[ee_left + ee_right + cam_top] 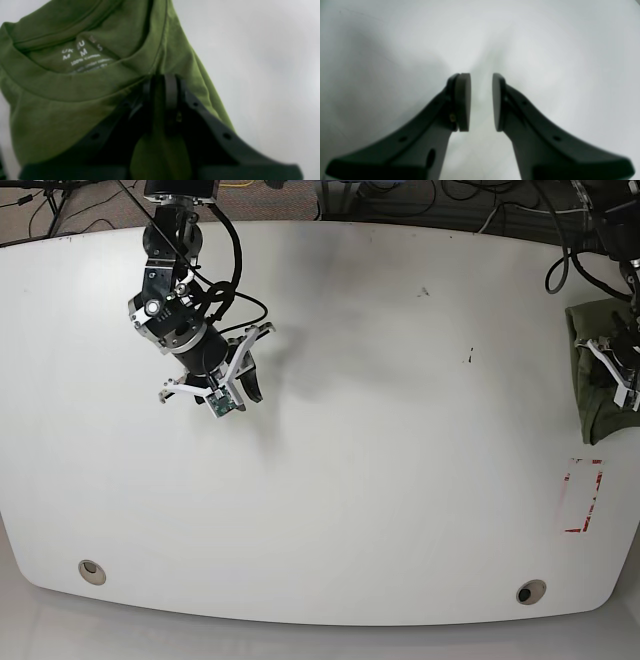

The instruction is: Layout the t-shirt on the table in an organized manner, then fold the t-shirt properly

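So that's one green t-shirt (596, 370) and one white worktop (380, 510) with two grommet holes (92, 571). One red-and-white tape rectangle (583, 496), two robot arms (190, 310).

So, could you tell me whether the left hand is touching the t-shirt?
Touching: in the left wrist view, the left hand is shut on the t-shirt, with green fabric pinched between its fingers beside the collar.

Soft matt cotton t-shirt (75, 100); glossy smooth table (350, 510).

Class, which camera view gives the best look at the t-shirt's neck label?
The left wrist view: the white-printed neck label sits inside the t-shirt collar, beside the left gripper pinching the cloth. The base view shows only a bunched green edge; the right wrist view shows none.
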